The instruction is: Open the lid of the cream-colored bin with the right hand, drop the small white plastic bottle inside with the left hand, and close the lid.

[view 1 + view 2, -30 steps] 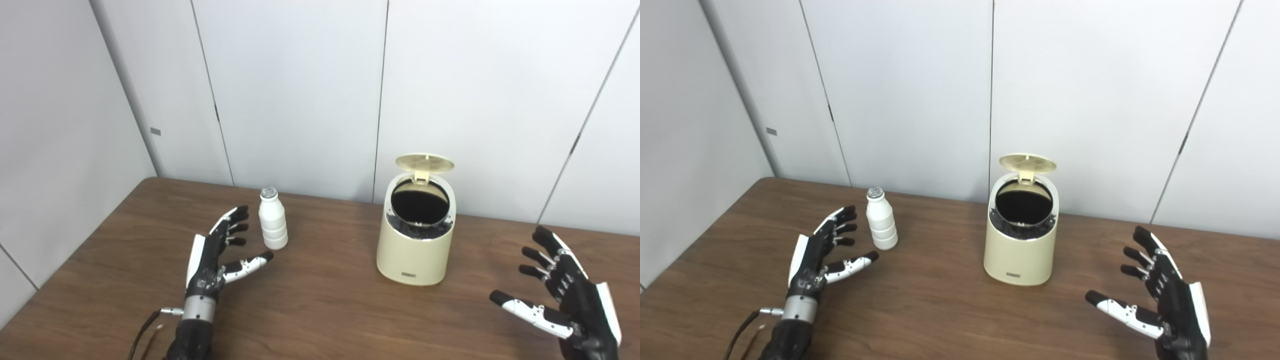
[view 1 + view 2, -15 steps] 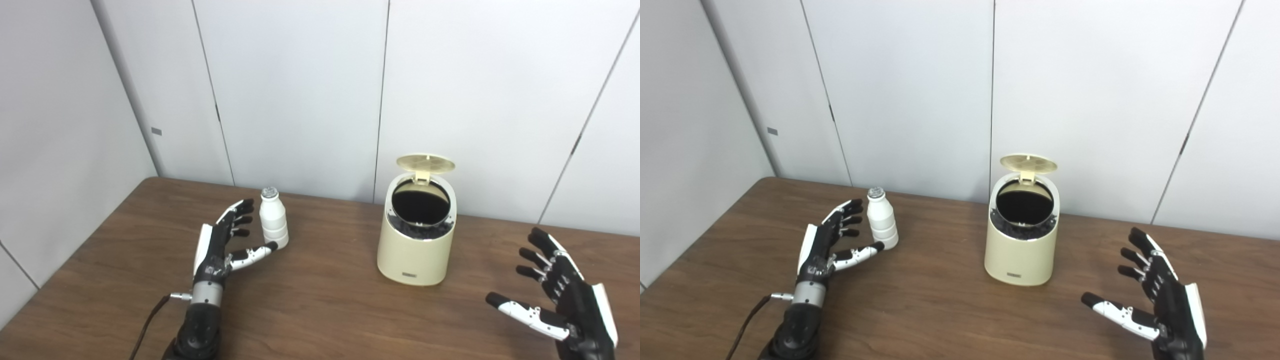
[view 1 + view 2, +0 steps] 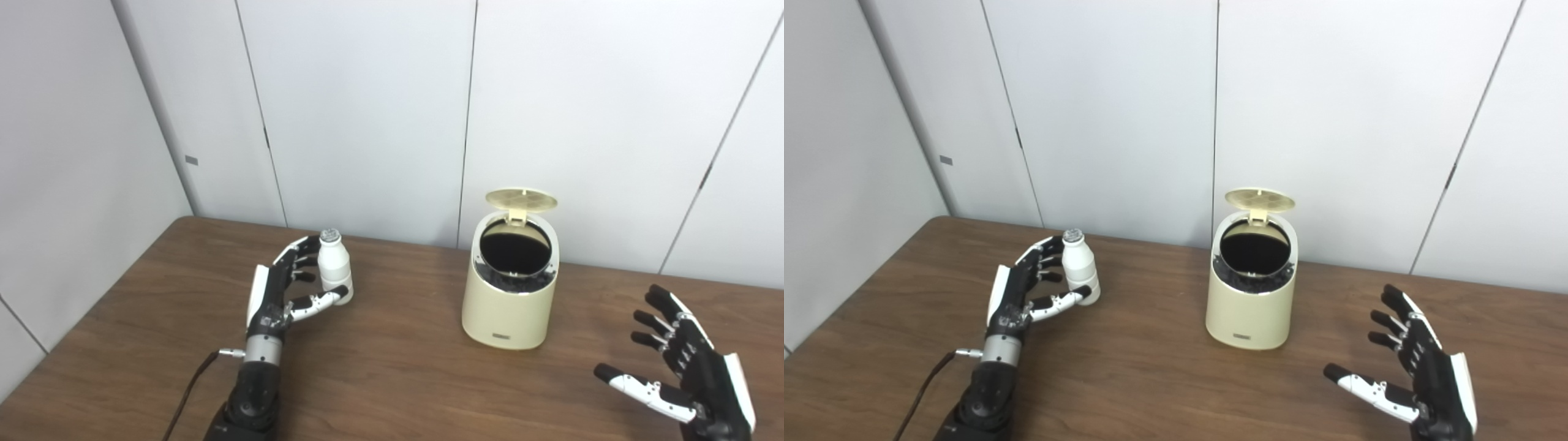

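Note:
The cream-colored bin (image 3: 509, 300) stands right of the table's middle, its round lid (image 3: 521, 199) flipped up at the back and the dark inside showing. A small white plastic bottle (image 3: 334, 274) stands upright on the left side. My left hand (image 3: 283, 293) is open beside it, its fingers reaching past the bottle's far side and the thumb in front of its base, not closed on it. My right hand (image 3: 686, 367) hovers open, fingers spread, at the table's right front, well clear of the bin.
The brown wooden table (image 3: 392, 373) runs back to pale wall panels (image 3: 367, 110). A thin cable (image 3: 187, 392) trails from my left wrist over the table's front left.
My left hand has moved forward and right until its fingers and thumb bracket the bottle. My right hand has barely moved. Bin and lid have not moved.

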`<state>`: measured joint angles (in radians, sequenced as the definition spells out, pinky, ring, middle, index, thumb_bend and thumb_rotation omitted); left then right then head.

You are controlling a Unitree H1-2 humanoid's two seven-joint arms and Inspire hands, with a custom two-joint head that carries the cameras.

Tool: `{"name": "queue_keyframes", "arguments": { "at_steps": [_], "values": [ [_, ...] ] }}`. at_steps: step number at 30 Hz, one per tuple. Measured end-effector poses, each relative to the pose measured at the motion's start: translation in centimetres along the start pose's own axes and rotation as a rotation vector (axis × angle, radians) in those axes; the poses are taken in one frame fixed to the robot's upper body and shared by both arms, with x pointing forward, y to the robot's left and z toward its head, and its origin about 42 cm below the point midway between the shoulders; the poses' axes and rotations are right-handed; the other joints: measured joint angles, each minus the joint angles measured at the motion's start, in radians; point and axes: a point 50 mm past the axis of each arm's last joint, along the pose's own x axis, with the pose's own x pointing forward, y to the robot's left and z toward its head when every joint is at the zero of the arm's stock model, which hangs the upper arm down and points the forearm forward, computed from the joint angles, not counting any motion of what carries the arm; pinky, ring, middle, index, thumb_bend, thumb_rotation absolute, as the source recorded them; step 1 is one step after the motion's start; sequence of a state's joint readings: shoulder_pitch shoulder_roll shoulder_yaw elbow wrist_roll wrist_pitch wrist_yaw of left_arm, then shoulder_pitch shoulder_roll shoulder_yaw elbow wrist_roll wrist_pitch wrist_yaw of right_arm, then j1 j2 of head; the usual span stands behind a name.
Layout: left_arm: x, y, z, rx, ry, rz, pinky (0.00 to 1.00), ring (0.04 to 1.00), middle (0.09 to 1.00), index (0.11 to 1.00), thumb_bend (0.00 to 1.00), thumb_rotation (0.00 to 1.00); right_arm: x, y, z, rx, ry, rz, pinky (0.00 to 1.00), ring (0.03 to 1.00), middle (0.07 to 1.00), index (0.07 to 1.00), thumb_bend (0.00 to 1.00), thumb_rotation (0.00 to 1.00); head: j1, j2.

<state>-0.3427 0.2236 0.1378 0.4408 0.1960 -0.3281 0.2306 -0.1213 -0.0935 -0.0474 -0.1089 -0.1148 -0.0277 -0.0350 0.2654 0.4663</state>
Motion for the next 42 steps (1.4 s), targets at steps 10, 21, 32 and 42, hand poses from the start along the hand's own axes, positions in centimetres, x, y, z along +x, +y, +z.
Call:
{"name": "queue_keyframes", "arguments": {
  "at_steps": [10,21,32,42],
  "values": [
    [0.6,-0.4,-0.1,-0.003,0.003,0.001,0.61,0.732,0.784,0.795,0.7,0.0,-0.1,0.1,0.0,-0.002,0.0,0.005,0.72,0.826,0.897,0.869,0.72,0.0,-0.009,0.005],
    [1.0,-0.6,0.0,0.016,0.01,0.113,0.33,0.398,0.45,0.519,0.52,0.0,-0.1,0.0,0.4,0.005,-0.011,0.004,0.73,0.823,0.893,0.867,0.72,0.0,-0.009,0.009],
    [1.0,-0.7,0.1,0.042,0.005,0.131,0.33,0.419,0.472,0.52,0.5,0.0,-0.2,0.0,0.3,0.004,-0.002,0.004,0.72,0.822,0.9,0.874,0.73,0.0,-0.009,0.011],
    [1.0,-1.1,0.2,0.032,-0.003,0.084,0.34,0.419,0.477,0.523,0.5,0.0,-0.2,0.3,0.0,-0.008,0.005,0.004,0.7,0.805,0.888,0.87,0.75,0.01,-0.041,-0.011]
  ]
}}
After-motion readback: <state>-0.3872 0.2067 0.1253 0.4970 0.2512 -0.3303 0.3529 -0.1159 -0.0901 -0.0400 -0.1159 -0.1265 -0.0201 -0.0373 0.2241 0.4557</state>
